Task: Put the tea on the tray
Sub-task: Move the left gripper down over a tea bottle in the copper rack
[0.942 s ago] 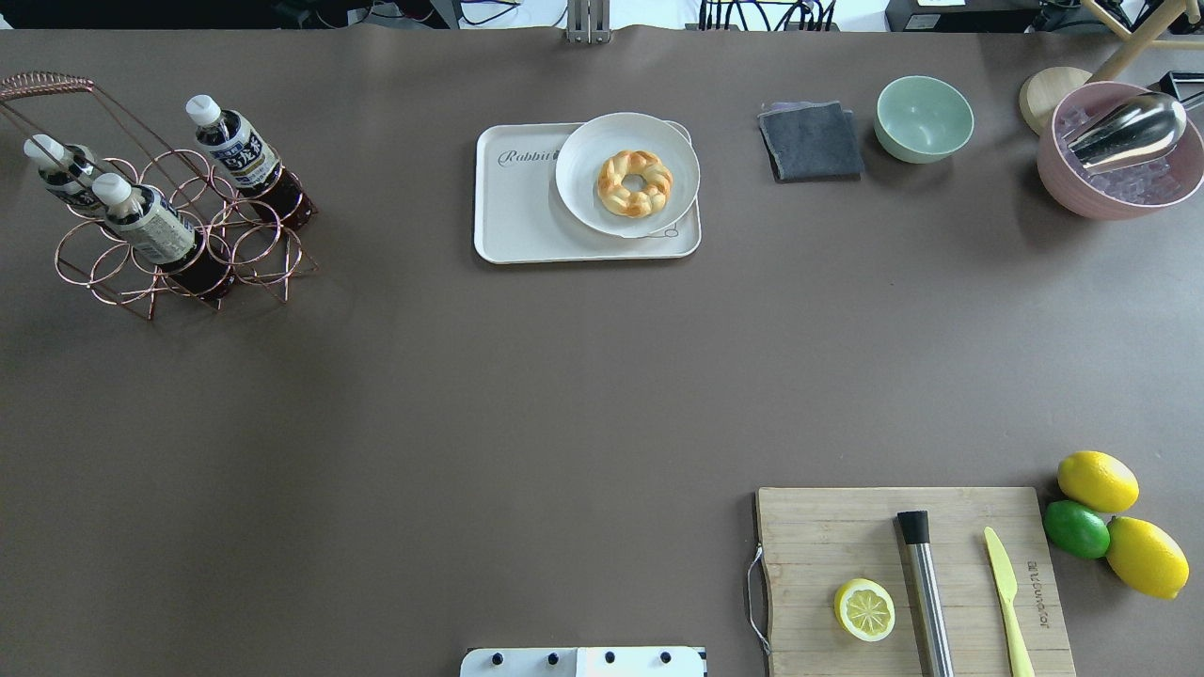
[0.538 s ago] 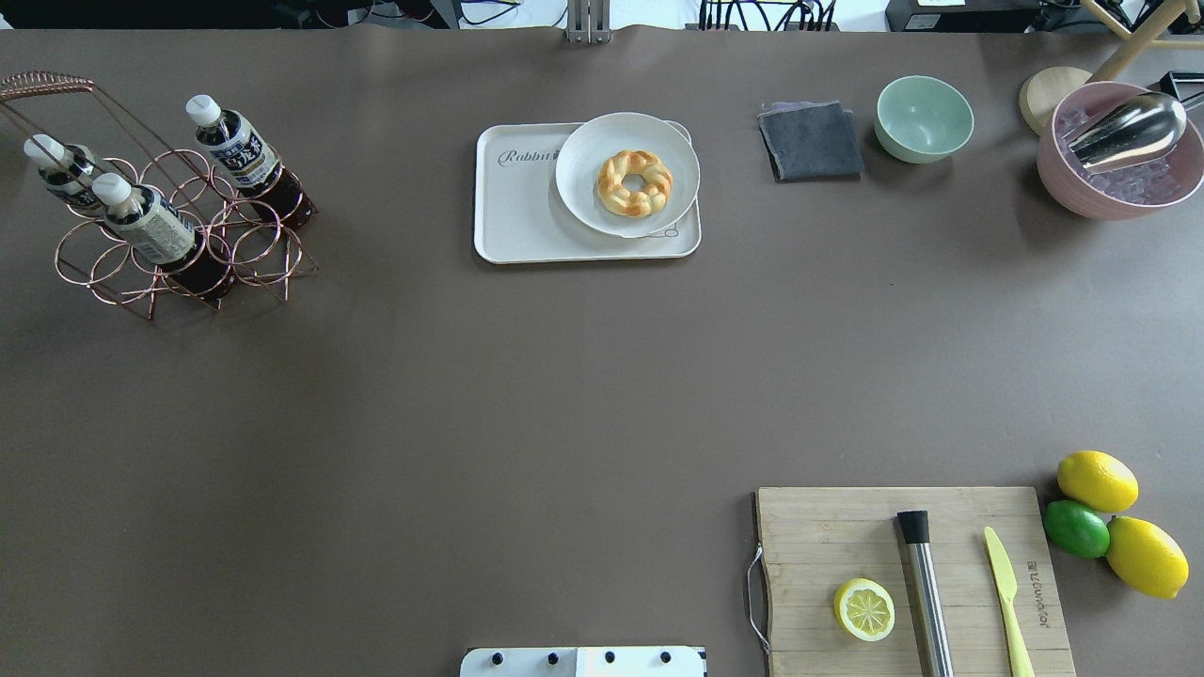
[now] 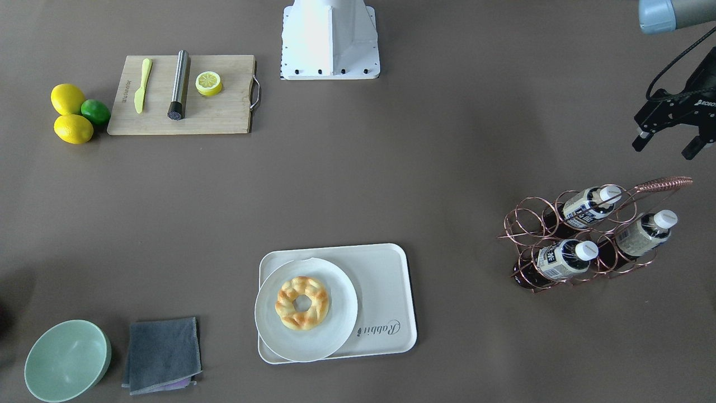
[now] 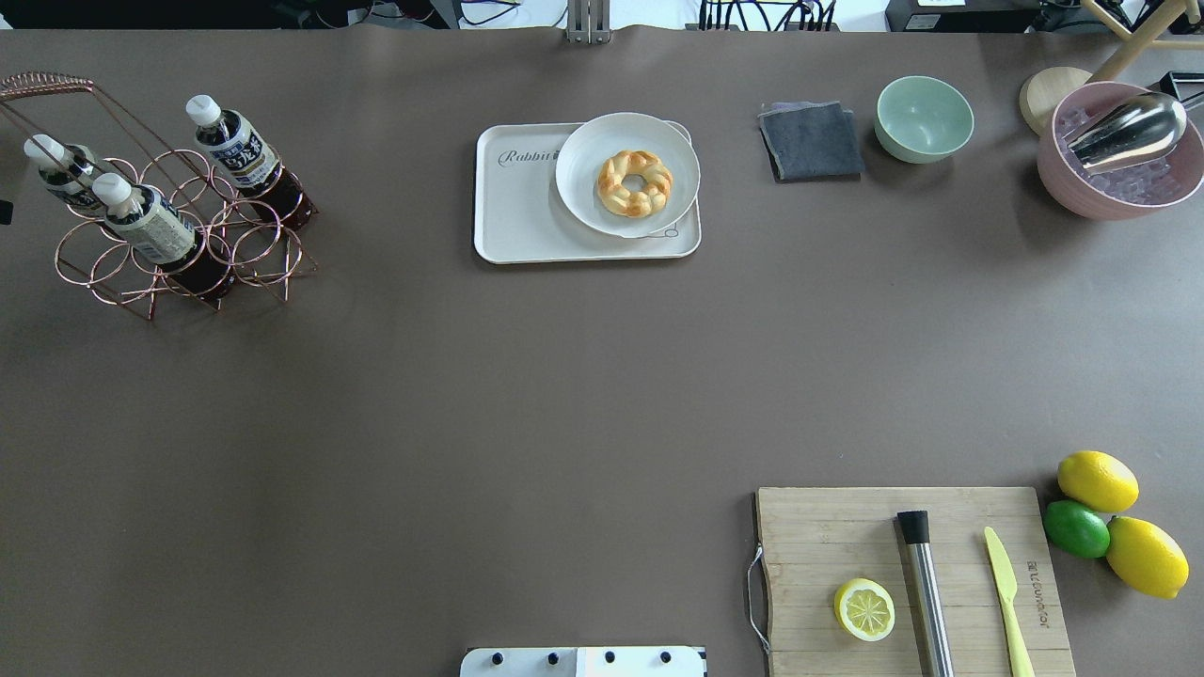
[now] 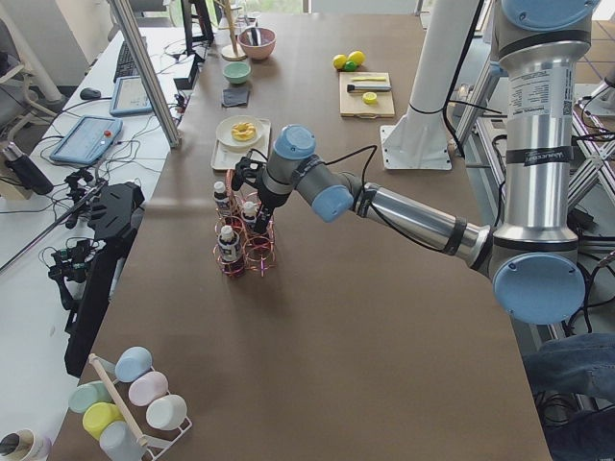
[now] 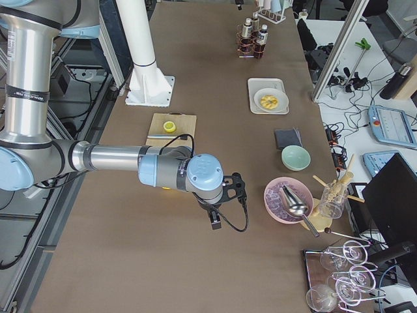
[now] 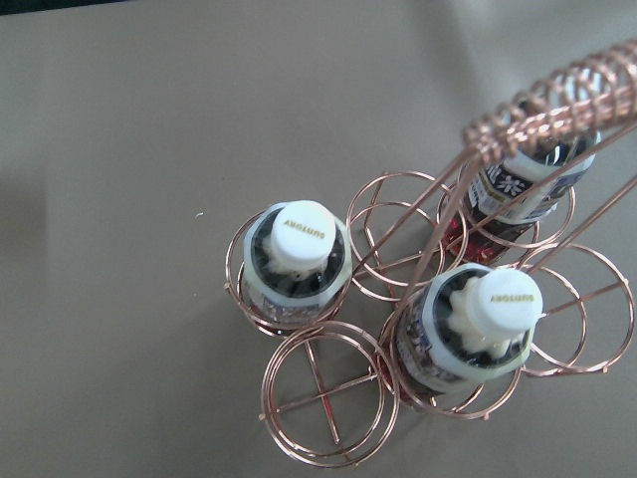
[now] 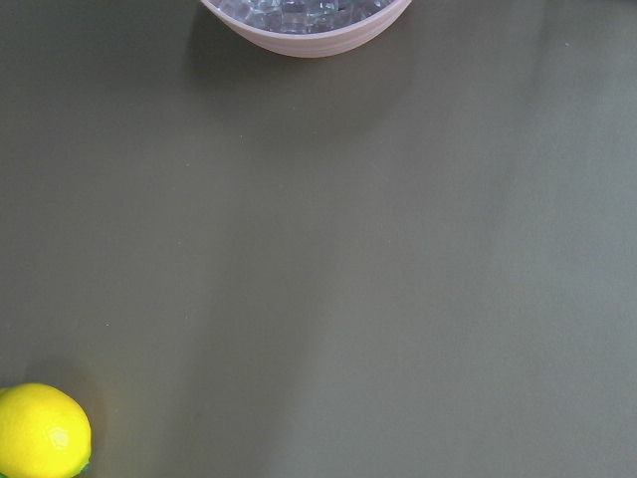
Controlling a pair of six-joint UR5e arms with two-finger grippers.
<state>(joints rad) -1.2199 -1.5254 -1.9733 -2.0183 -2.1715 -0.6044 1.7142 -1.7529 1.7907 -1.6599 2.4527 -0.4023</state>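
At the left end of the table, three tea bottles (image 3: pixel 584 208) stand in a copper wire rack (image 3: pixel 663 183), well apart from the tray (image 3: pixel 386 280).
The left end effector (image 3: pixel 665 146) hangs near the rack with its fingers spread; the right end effector (image 6: pixel 216 218) hangs open over the table.

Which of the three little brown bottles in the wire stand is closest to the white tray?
The clear plastic tea bottle standing alone on the copper wire rack's tray-facing side; the other two sit farther from the cream rectangular tray.
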